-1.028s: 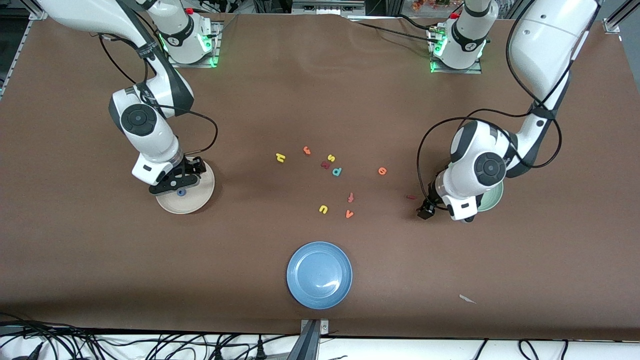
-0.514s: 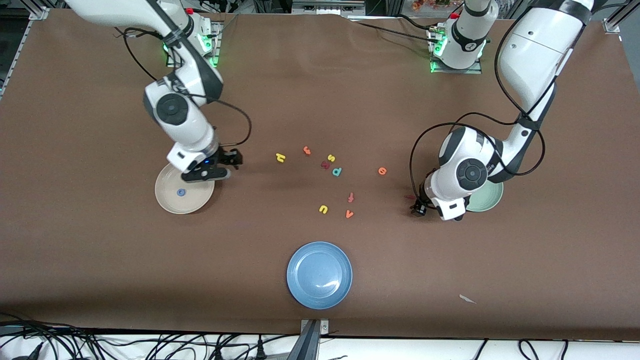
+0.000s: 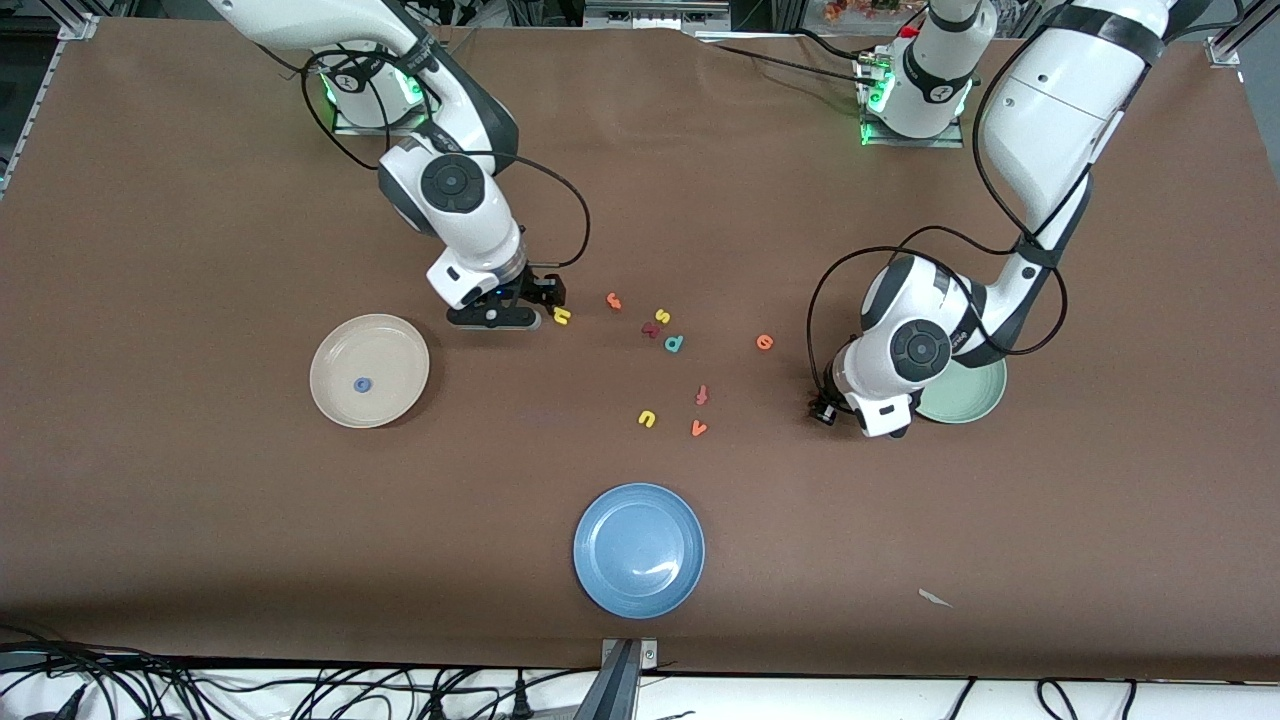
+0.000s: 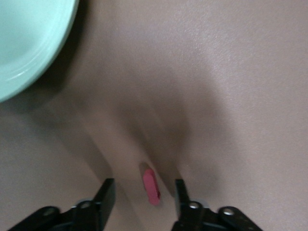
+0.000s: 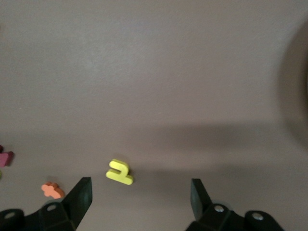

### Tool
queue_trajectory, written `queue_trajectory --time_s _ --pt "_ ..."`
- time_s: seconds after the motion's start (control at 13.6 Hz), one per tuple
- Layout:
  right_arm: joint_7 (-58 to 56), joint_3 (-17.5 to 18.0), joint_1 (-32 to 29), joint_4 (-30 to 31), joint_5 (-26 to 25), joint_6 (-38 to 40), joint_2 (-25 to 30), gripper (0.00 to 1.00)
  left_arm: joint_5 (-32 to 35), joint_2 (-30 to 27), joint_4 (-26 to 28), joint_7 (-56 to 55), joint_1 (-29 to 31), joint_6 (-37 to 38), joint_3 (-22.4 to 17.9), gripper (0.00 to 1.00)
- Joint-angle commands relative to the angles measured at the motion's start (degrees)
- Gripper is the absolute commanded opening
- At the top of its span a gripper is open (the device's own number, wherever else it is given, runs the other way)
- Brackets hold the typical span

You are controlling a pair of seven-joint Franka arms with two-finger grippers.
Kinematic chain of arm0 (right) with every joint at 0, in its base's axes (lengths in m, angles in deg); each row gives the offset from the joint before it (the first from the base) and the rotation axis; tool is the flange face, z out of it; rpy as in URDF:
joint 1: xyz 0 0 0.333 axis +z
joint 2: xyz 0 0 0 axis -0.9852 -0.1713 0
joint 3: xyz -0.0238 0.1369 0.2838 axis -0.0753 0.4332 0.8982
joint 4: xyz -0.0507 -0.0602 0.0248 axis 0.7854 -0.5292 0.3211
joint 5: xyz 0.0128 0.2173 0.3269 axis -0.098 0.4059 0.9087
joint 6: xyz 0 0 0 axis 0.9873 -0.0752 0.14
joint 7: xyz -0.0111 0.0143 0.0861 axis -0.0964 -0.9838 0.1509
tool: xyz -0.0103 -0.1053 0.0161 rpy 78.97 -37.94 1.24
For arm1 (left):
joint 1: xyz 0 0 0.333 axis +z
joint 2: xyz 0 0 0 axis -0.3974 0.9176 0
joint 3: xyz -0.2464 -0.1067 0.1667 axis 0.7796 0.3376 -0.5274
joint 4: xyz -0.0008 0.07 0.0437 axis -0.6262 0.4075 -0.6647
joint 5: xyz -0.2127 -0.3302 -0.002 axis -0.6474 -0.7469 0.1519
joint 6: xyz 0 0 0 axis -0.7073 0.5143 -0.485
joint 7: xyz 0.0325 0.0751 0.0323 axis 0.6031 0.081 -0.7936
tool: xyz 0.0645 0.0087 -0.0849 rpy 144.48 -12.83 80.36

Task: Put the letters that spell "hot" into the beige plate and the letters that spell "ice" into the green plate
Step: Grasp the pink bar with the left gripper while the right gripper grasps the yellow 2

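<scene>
The beige plate holds the blue o. My right gripper hangs open, low over the table beside the yellow h, which lies just ahead of its fingers. The orange t lies a little toward the left arm's end. My left gripper is down at the table beside the green plate. Its fingers stand open either side of the dark red i, with a gap on each side. The orange e lies loose.
Loose letters lie mid-table: a yellow s, a dark red one, a teal p, a red-orange f, a yellow u and an orange v. A blue plate sits nearest the camera. A white scrap lies near the front edge.
My right arm left the beige plate, with the o lying in it, and swung over to the yellow h. My left gripper shifted over the i and its fingers narrowed.
</scene>
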Motion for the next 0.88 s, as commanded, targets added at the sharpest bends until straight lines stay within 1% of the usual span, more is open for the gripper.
queue_trajectory --time_s 0.0,0.07,0.22,0.37,0.44,0.51,0.66,0.73,0.81 --pt "6.19 -2.74 4.11 -1.46 -3.32 -2.86 -3.40 0.91 2.46 0.88 -1.02 -1.43 -0.41 0.36 -0.38 0.44" --pt "8.56 -3.10 5.17 -1.46 -5.25 -3.65 -4.28 0.90 2.46 0.88 -1.02 -1.26 -0.41 0.44 -0.38 0.34" --pt "13.22 -3.28 6.14 -1.63 -9.64 -4.89 -6.12 0.89 2.46 0.79 -1.02 -0.99 -0.41 0.44 -0.38 0.18" --pt "17.18 -3.36 7.11 -2.50 -13.34 -5.16 -7.79 0.88 2.90 0.79 -1.02 -0.82 -0.41 0.62 -0.38 0.05" --pt "18.24 -3.80 7.37 -2.77 -14.57 -5.16 -8.15 0.88 3.77 0.53 -1.02 -0.73 -0.32 0.97 -0.38 0.00" --pt "18.60 -3.98 7.72 -2.77 -15.20 -5.24 -8.33 0.88 4.39 0.27 -1.02 -0.73 -0.24 1.32 -0.38 0.00" --pt "18.61 -4.07 7.73 -2.86 -15.38 -5.24 -8.94 0.84 5.01 -1.04 -0.93 1.36 0.47 1.41 -0.20 0.00" --pt "18.69 -4.07 7.73 -3.21 -15.99 -5.24 -9.47 0.84 4.84 -1.92 -0.93 3.47 0.90 2.54 0.06 0.00" --pt "19.74 -4.07 7.73 -3.65 -17.30 -5.24 -10.17 0.84 4.31 -3.50 -0.93 5.93 1.43 5.69 0.15 0.00"
